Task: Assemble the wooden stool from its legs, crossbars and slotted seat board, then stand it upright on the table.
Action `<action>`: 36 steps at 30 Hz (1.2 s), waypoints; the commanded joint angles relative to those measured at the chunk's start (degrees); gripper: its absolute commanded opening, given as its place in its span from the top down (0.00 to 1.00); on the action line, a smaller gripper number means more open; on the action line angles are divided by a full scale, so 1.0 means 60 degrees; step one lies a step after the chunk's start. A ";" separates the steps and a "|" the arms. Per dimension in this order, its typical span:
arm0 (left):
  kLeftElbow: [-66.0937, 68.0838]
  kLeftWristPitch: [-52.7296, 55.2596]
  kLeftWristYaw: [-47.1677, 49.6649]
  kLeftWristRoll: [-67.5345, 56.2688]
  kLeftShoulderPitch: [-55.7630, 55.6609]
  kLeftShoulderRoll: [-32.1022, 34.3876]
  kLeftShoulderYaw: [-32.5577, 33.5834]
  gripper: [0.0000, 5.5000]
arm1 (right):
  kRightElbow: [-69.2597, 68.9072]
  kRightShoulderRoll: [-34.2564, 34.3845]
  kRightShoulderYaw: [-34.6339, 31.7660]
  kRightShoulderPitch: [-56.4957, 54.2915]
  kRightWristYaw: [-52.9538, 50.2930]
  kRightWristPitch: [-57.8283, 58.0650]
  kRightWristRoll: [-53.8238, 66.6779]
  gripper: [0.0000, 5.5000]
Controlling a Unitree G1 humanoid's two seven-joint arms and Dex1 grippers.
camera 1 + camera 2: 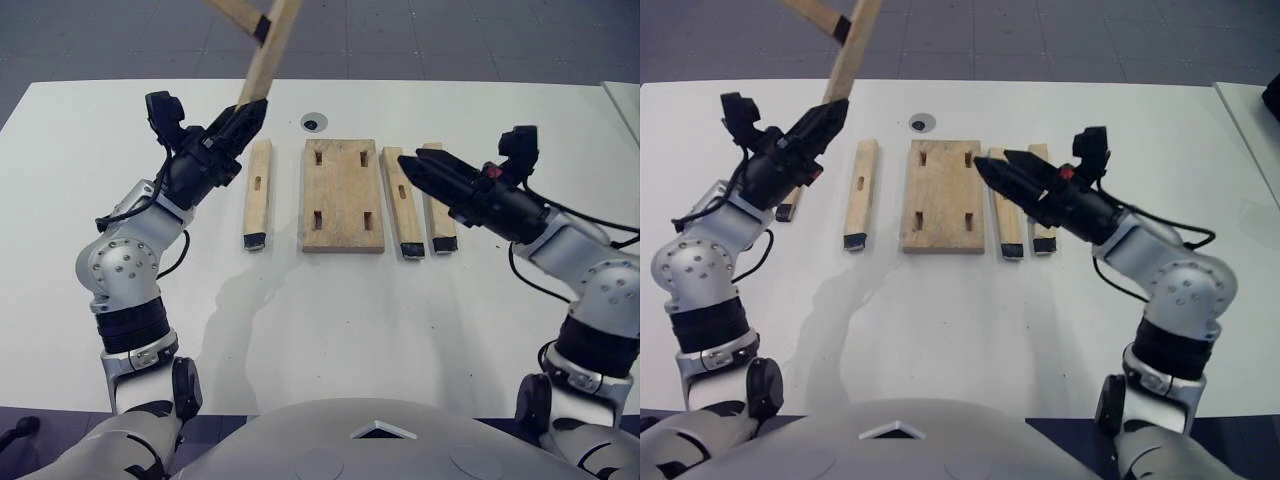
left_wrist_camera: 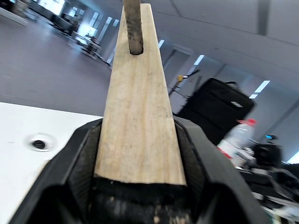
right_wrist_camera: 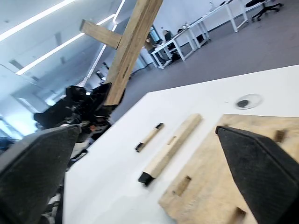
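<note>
The left claw (image 1: pixel 243 112) pinches just one end of a leg (image 1: pixel 270 50), crossbar (image 1: pixel 238 14) stuck through, sticking up above it. It could wobble and slip out. The right claw (image 1: pixel 418 166), spread wide, hangs beside the seat board (image 1: pixel 343 195).

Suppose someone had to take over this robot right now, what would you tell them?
Left hand: shut on a leg with a crossbar stuck through it, held up in the air.
Right hand: open, empty, above the two legs right of the seat board.
Seat board flat on the table; one leg left of it, a loose crossbar farther left.
Done: one crossbar in one leg. Left: every other joint, seat, standing it upright.
</note>
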 commanded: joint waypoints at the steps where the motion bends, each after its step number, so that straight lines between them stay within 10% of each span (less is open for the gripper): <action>1: -0.0339 0.1324 -0.0394 -0.1921 -0.0277 0.0393 -0.0157 0.63 | 0.1106 -0.0448 0.0044 -0.0799 -0.0533 0.0621 0.2037 0.02; 17: -0.1034 0.2022 -0.0495 -0.3701 0.0004 0.0957 -0.1156 0.63 | 0.1310 -0.0031 0.2091 -0.2070 -0.2477 -0.0459 0.5136 0.02; 36: -0.1037 0.1812 -0.0799 -0.3863 0.0086 0.1308 -0.1344 0.63 | 0.1255 -0.0956 0.2698 -0.2539 -0.1667 -0.0444 0.4926 0.58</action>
